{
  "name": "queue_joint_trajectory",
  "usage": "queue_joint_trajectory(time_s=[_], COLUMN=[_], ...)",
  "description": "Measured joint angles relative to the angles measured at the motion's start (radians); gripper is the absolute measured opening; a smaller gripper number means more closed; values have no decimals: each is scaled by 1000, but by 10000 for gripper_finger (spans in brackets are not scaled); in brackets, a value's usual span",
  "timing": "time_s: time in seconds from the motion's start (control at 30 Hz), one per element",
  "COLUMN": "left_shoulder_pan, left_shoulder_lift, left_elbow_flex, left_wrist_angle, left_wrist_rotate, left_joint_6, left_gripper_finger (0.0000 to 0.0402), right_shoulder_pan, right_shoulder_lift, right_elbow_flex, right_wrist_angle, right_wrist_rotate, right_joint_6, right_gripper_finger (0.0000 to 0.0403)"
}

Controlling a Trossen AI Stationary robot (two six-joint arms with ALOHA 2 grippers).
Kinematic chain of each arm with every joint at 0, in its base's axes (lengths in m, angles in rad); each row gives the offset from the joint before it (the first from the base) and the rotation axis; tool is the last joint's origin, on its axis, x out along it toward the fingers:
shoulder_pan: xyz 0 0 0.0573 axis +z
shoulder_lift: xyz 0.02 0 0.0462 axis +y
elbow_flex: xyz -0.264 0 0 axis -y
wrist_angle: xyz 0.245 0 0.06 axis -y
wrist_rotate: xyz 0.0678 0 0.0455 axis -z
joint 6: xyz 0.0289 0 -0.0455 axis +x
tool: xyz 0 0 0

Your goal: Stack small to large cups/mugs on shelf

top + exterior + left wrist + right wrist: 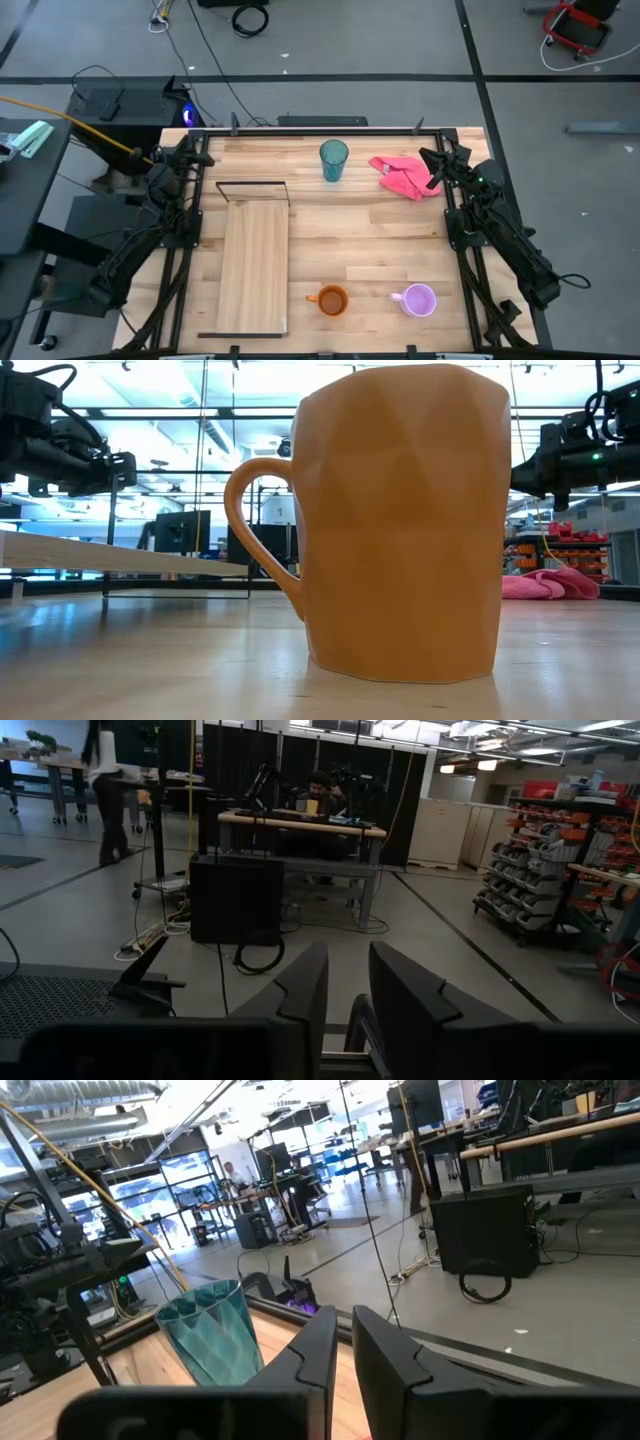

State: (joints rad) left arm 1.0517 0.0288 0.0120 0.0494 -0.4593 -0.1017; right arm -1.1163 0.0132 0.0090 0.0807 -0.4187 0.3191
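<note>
A teal tumbler [334,160] stands upright at the table's far middle and also shows in the right wrist view [215,1335]. At the near edge an orange mug [331,300] [400,520] and a lilac mug [418,299] stand on their bases. The shelf [253,265] [120,555], a light-wood plank, lies left of centre with its black wire frame [252,190] at the far end. My left gripper [205,157] [349,955] hangs level at the far left corner, a narrow gap between its fingers. My right gripper [428,158] [344,1320] hangs level at the far right, fingers almost together. Both are empty.
A crumpled pink cloth [405,175] [550,585] lies on the table right of the tumbler, just below my right gripper. Black arm frames run along the left and right table edges. Bare wood lies between the shelf and the mugs. People show in the room beyond.
</note>
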Motion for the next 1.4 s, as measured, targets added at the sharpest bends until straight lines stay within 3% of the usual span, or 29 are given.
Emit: queue_joint_trajectory(time_s=[1.1,1.23,1.33,1.4], left_shoulder_pan=[0,0,0,0], left_shoulder_lift=[0,0,0,0], left_elbow_flex=[-3,-3,-3,-3], left_wrist_angle=[42,48,48,47], left_wrist_rotate=[0,5,17,82], left_joint_6=[-2,-221,-470,-594], left_gripper_finger=[84,83,87,90], right_shoulder_pan=[0,0,0,0], right_shoulder_lift=[0,0,0,0], right_elbow_flex=[0,0,0,0], right_wrist_angle=[0,0,0,0], right_wrist_rotate=[0,0,0,0], right_joint_6=[-22,-7,140,283], right_gripper_finger=[43,43,43,43])
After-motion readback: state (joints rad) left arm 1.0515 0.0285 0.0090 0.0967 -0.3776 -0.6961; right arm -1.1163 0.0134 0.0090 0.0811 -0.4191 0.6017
